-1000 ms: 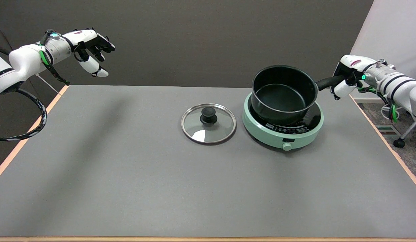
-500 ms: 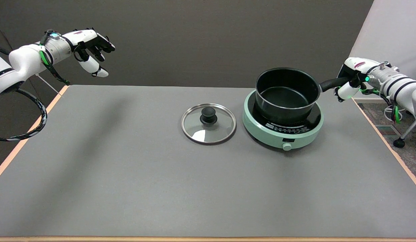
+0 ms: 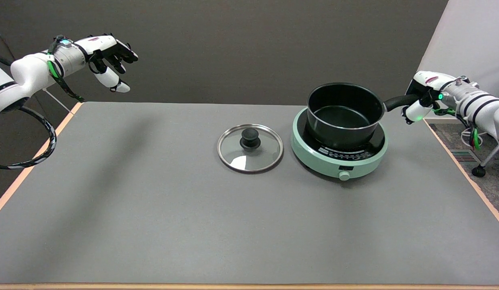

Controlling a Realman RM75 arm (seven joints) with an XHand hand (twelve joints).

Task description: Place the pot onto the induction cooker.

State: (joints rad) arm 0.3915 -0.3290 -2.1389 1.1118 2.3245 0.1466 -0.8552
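The right hand point(image 3: 419, 100) hangs over the surface's far right corner, its fingers wrapped around the end of the pot's black handle point(image 3: 396, 102), so it is grasping the pot point(image 3: 345, 116) and not yet letting go. From the hand the pot lies toward the left edge of the surface, with the handle as the long axis running from the fingers, nearly parallel to the far edge, to the pot's wall. The pot's body sits upright within the dark plate of the mint-green induction cooker point(image 3: 339, 155), toward the cooker's far side; its base looks down on the plate, though whether it bears fully or is held a hair above cannot be told from this angle. The coming move, as I judge it, turns on that handle line: the fingers need only open and draw back toward the right edge along it without dragging the pot off centre. The left hand point(image 3: 110, 60) hangs idle above the far left corner, well apart, so the right is by far the nearer. Counted: one pot, one induction cooker with one knob point(image 3: 344, 175) on its near side, and one glass lid point(image 3: 250, 147) lying flat just beside the cooker toward the left edge, knob up.
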